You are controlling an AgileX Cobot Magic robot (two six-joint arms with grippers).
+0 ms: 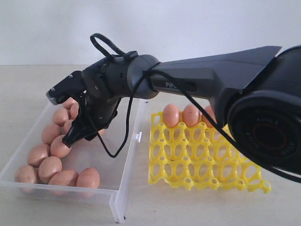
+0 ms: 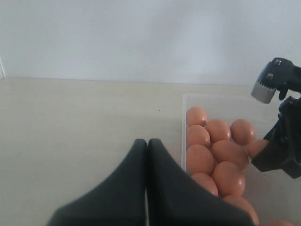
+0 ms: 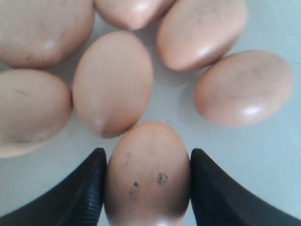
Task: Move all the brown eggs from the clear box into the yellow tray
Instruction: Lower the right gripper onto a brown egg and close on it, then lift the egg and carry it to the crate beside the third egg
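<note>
One speckled egg (image 3: 148, 174), lying in the clear box (image 1: 56, 192) toward the table's left edge, is bracketed by the right gripper (image 3: 148, 155). Its jaws are drawn in to the egg's width, with both pads apparently pressed to its flanks, so that it can be lifted without disturbing its neighbours. At least ten brown eggs (image 1: 50, 168) are counted in the box, and others may be hidden by the arm (image 1: 197, 77). Three more are seated in the far row of the yellow tray (image 1: 197, 160), just beside the box. The left gripper (image 2: 147, 146) is seen fully closed and empty outside the box, presumably parked clear.
</note>
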